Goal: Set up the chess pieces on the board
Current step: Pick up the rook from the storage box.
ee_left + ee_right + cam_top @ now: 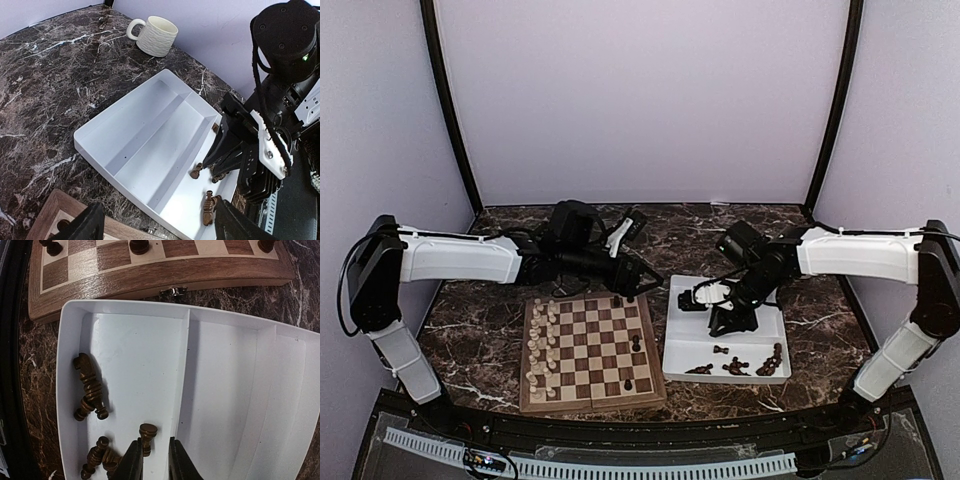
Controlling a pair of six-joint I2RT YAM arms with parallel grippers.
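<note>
Dark piece (147, 432) is lying in the white tray (225, 390), in the end compartment nearest the table's near edge, close to the divider wall. It is lying a little below the tips of the right gripper (154, 442). Its long axis seems to be running along the fingers' reach, with the wide flat base pointing away from the wrist, toward the board (150, 277).

The right gripper's jaws are standing narrow, with only a slim gap between them. The piece is showing below the left-hand finger in the wrist view. It is not pinched yet.

Other dark chessmen (90, 387) are lying loose in the same compartment, some toward the tray's outer wall, some heaped beside the fingers. The other compartments are showing no pieces.

The board is sitting toward the table's (500, 320) near edge, left of centre, with its right edge just beside the tray. Cream chessmen (542, 345) are lining its left edge. A few dark ones are already standing on its right half.

The left gripper (157, 220) is hovering at the board's far right corner with its jaws wide and nothing between them. The right arm is by far the nearer to the tray pieces. Judging the next move as a grasp and lift, then a carry leftward across the tray wall to the board's right edge.

A ribbed mug (156, 35) is standing toward the table's far edge. No brand, label or writing is readable anywhere
</note>
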